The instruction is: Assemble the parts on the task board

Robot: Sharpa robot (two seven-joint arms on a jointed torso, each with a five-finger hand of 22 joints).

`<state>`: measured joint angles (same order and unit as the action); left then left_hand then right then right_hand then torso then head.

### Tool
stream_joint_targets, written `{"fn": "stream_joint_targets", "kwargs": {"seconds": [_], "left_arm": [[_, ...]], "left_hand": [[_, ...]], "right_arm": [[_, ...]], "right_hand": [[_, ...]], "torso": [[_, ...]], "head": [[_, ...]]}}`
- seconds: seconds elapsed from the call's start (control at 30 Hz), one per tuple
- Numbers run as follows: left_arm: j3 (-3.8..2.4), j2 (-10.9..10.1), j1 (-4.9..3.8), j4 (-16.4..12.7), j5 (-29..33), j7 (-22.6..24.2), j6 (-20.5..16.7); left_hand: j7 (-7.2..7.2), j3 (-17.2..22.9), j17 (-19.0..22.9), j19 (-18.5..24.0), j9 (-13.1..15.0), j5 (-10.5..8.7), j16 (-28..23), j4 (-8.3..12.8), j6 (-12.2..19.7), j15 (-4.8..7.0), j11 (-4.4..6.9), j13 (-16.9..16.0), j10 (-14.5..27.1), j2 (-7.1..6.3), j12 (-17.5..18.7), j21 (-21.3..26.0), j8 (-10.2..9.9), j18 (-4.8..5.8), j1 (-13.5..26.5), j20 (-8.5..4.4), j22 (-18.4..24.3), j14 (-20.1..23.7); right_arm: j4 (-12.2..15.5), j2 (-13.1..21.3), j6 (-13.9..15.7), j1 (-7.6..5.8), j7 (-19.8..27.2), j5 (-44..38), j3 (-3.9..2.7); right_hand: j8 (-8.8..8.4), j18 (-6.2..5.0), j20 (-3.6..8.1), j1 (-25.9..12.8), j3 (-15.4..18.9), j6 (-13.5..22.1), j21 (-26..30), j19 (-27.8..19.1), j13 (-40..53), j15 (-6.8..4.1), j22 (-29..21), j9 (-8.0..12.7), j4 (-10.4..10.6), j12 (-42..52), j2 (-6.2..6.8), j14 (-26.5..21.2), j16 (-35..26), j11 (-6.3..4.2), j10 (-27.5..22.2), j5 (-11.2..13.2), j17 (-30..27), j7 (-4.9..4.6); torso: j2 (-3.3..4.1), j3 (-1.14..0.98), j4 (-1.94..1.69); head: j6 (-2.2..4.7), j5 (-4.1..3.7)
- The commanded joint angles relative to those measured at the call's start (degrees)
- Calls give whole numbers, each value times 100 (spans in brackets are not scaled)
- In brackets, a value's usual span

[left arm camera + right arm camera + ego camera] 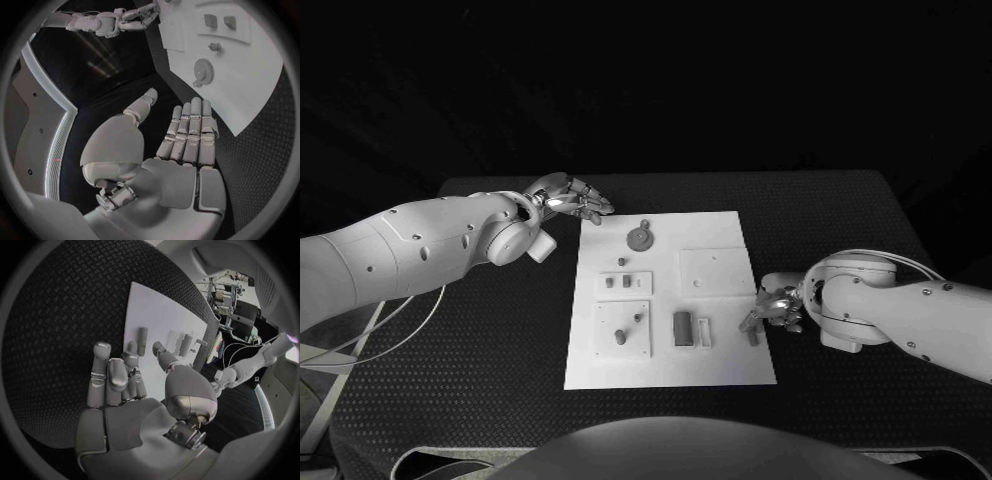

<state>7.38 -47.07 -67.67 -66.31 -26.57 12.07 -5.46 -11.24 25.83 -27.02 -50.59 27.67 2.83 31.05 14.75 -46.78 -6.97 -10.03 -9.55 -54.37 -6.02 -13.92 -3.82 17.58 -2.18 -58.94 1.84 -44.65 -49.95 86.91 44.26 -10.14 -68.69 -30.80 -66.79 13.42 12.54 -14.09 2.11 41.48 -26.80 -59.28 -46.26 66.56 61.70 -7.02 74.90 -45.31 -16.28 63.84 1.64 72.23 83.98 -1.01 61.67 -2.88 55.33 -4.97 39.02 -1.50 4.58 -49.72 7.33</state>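
The white task board (pixel 733 365) lies in the middle of the black table. On it are a round toothed part (pixel 640 238), small square plates with pegs (pixel 622 328), a dark block (pixel 682 328) and a short cylinder (pixel 753 336). My left hand (pixel 567 197) hovers open off the board's far left corner, fingers straight and side by side (pixel 190 130), holding nothing; the toothed part (pixel 203 68) lies beyond them. My right hand (pixel 773 308) is at the board's right edge, fingers partly curled and empty. The cylinder (pixel 142 334) lies just past its fingertips.
A blank square plate (pixel 715 270) sits on the board's right half. Two small pieces (pixel 625 284) stand on a plate left of it. Bare black table (pixel 834 215) surrounds the board. Cables (pixel 387 320) loop by my left arm.
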Motion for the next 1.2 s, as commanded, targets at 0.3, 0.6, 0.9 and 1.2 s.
{"fn": "stream_joint_targets", "kwargs": {"seconds": [0.3, 0.6, 0.9, 1.2], "left_arm": [[-4, -12, -3, -27, 40, 72, 116], [-2, -23, -3, -29, 22, 57, 109], [-1, -22, -3, -34, -20, 48, 101], [-1, -23, -3, -27, -22, 48, 104]], "left_hand": [[7, -34, -13, 25, -9, 0, -27, -1, 36, -34, 3, 7, 28, 5, -23, -26, 10, 88, 51, -19, 10, -6], [8, -38, -20, 23, -9, 0, -31, -3, 33, -33, 4, 8, 26, 10, -28, -27, 12, 88, 58, -19, 11, -8], [8, -39, -27, 21, -9, 0, -34, -8, 33, -33, 5, 10, 26, 20, -31, -28, 13, 88, 68, -19, 11, -11], [9, -39, -31, 21, -9, 0, -36, -8, 31, -32, 6, 11, 25, 25, -33, -28, 14, 87, 68, -20, 12, -12]], "right_arm": [[-231, -175, -294, 147, -44, -787, 50], [-364, -268, -318, 299, -92, -1079, 76], [-319, -282, -350, 317, -89, -1126, 78], [-88, -239, -159, 345, -31, -1058, 78]], "right_hand": [[-18, -91, -17, -49, 26, -21, -15, 11, -9, -43, 106, 13, -13, 2, -16, 19, 18, -43, 20, 6, 23, 10], [-19, -91, -2, 59, -3, -36, -22, 20, -13, -54, 109, 0, -30, 11, -110, 34, 32, -54, 28, 6, 38, 20], [-33, -91, 4, 597, -340, -42, -34, 18, -22, -53, 115, -17, -47, 21, -123, 31, 33, -53, 37, 6, 15, 19], [-81, -91, -12, 1257, -507, 11, -68, -15, -33, -37, 125, -22, -65, 27, -86, 17, 36, -36, 31, 5, -10, 1]], "torso": [[1, -4, 6], [5, -14, 6], [0, -9, 14], [0, -7, 9]], "head": [[-7, 20], [-5, -5], [-21, 13], [-28, 9]]}}
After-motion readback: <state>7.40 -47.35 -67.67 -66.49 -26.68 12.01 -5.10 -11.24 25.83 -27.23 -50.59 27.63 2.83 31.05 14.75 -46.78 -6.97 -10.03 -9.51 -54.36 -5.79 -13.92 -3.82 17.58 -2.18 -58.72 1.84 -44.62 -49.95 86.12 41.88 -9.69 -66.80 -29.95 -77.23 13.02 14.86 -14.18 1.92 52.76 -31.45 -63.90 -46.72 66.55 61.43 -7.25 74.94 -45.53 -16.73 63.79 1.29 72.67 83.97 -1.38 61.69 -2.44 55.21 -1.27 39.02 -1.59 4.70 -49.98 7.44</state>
